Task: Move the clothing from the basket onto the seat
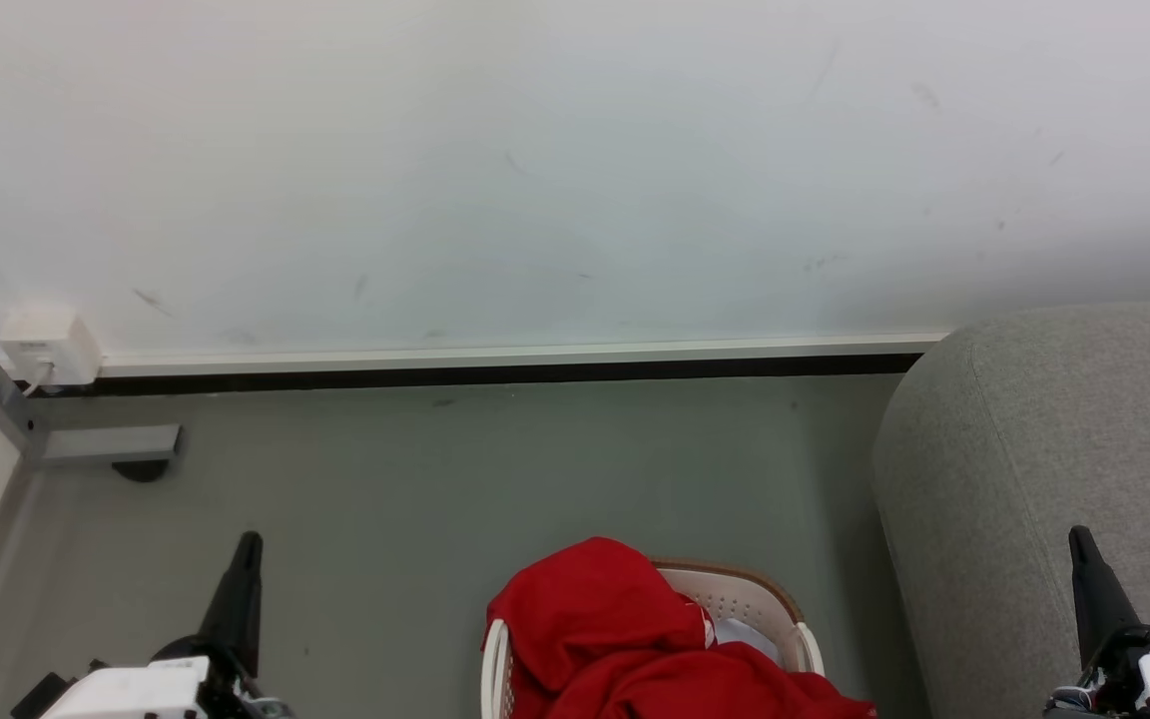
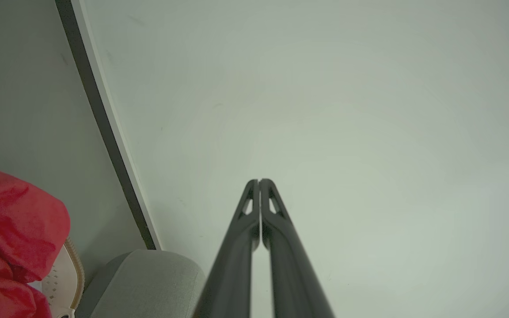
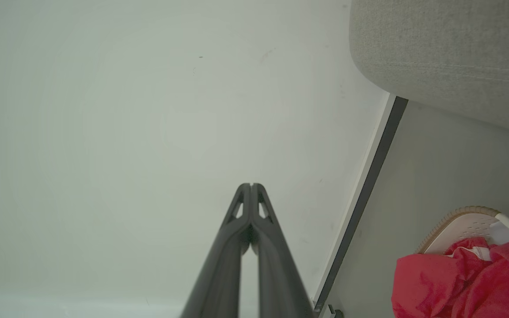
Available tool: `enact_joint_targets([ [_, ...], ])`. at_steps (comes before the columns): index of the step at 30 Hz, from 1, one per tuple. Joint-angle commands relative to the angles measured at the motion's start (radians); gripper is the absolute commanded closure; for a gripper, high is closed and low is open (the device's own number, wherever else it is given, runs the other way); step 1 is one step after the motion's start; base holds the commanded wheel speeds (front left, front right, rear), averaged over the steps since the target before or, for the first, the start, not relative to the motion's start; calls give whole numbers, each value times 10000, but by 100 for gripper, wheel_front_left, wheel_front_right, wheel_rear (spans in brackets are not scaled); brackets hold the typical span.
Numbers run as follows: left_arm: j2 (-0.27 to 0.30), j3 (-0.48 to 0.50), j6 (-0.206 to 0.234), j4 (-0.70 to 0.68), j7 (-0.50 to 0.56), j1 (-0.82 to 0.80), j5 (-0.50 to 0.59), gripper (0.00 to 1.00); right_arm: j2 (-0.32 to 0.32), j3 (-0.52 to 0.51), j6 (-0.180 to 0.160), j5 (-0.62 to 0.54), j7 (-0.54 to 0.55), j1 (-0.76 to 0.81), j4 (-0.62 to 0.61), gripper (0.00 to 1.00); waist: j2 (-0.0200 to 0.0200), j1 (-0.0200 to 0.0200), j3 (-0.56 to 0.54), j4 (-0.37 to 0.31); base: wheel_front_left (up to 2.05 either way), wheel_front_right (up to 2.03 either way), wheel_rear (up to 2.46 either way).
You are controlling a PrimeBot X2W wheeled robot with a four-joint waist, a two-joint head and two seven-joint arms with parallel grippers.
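Bright red clothing (image 1: pixel 625 639) is heaped in the cream basket (image 1: pixel 750 599) at the bottom middle of the head view, spilling over its rim; a white patch shows beside the red. The grey seat (image 1: pixel 1044 469) stands to the basket's right. My left gripper (image 1: pixel 248 544) is shut at the lower left, apart from the basket, fingers pointing up. My right gripper (image 1: pixel 1077 537) is shut at the lower right, in front of the seat. In the left wrist view the gripper (image 2: pixel 259 181) points at the wall, with the clothing (image 2: pixel 11 238), basket (image 2: pixel 66 278) and seat (image 2: pixel 148 282) at the lower left. In the right wrist view the gripper (image 3: pixel 251 185) also faces the wall, with clothing (image 3: pixel 466 282), basket (image 3: pixel 462 223) and seat (image 3: pixel 449 53) on the right.
A white wall (image 1: pixel 575 170) with a dark baseboard (image 1: pixel 495 374) runs behind the grey floor (image 1: pixel 495 479). A white socket box (image 1: pixel 48 345) sits on the wall at left, above a grey bracket (image 1: pixel 111 444).
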Motion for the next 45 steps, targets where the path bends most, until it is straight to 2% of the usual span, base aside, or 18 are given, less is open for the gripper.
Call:
enact_joint_targets([
  [1, 71, 16, -47, -20, 42, -63, -128, 100, -68, -32, -22, 6, 34, -48, -60, 100, 0, 0, 0, 0, 0, 0, 0],
  [4, 71, 16, -47, -20, 42, -63, -128, 100, -68, -32, -22, 6, 34, -48, -60, 100, 0, 0, 0, 0, 0, 0, 0],
  [5, -4, 0, 0, 11, -2, 1, 0, 0, 2, 2, 0, 0, 0, 1, 11, 0, 0, 0, 0, 0, 0, 0, 0],
  [11, -46, -184, 5, 129, -229, 125, 159, 0, 54, 35, -1, -152, -229, 171, 107, 0, 0, 0, 5, 1, 0, 0, 0],
  [16, -38, -325, 3, 108, -480, 138, 532, 0, 45, 43, -1, -773, -480, 247, 10, 0, 0, 0, 13, 0, 0, 0, 0],
  [28, -20, -653, 7, 56, -1030, 163, 2215, 0, 24, 93, -3, -3436, -1027, 392, -188, 0, 0, 0, 46, 28, 0, 0, 0],
  [45, 3, -1059, 278, -7, -1687, 273, 4696, 0, -3, 367, -6, -6912, -1689, 498, -352, 0, 0, 0, 38, 28, 0, 0, 0],
])
